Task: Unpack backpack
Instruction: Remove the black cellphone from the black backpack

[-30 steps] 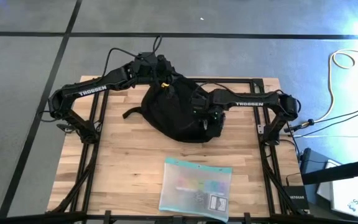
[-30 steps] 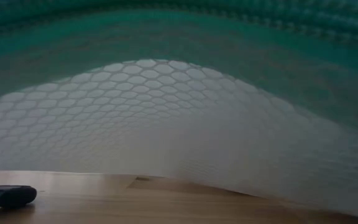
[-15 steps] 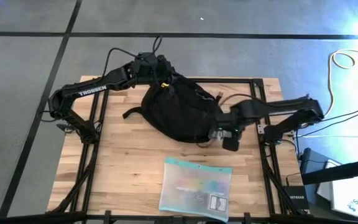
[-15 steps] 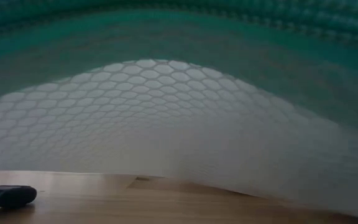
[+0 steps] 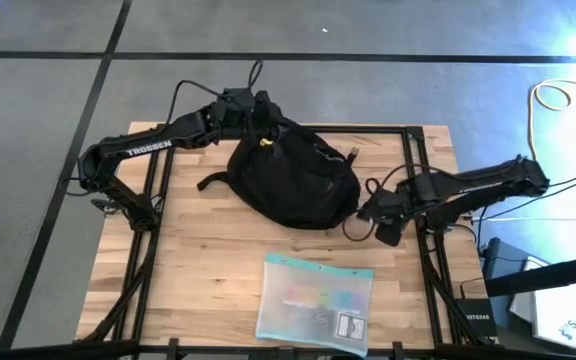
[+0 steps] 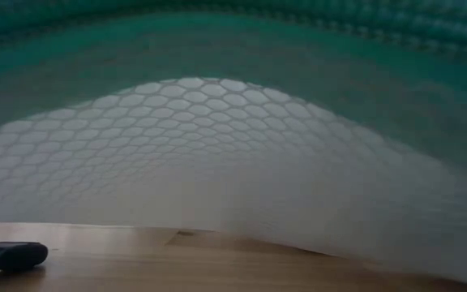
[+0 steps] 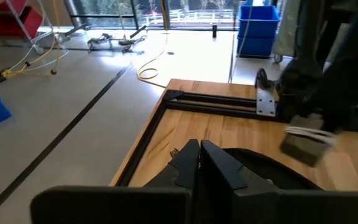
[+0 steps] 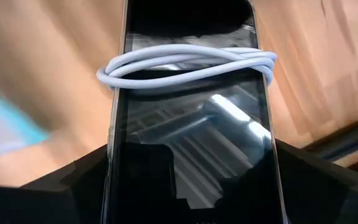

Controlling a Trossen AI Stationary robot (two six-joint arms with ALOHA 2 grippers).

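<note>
At the near edge of the wooden surface [image 5: 208,270] lies a translucent teal-edged zip pouch [image 5: 314,303], flat — its honeycomb mesh fills the low view. Further in, near the surface's right rail, the right tool [image 5: 386,224] holds a dark flat slab-shaped device [image 8: 191,124] between widely spread fingers; a white cable [image 8: 188,65] is looped round the device, and the wrist view shows it gripped lengthwise. It sits just right of the backpack [image 5: 293,180], apart from it. The backpack — black, rounded, one strap trailing left — rests mid-surface towards the far side. At its far top edge the left tool [image 5: 258,112] has its fingers pressed together against the fabric; what they pinch cannot be told.
</note>
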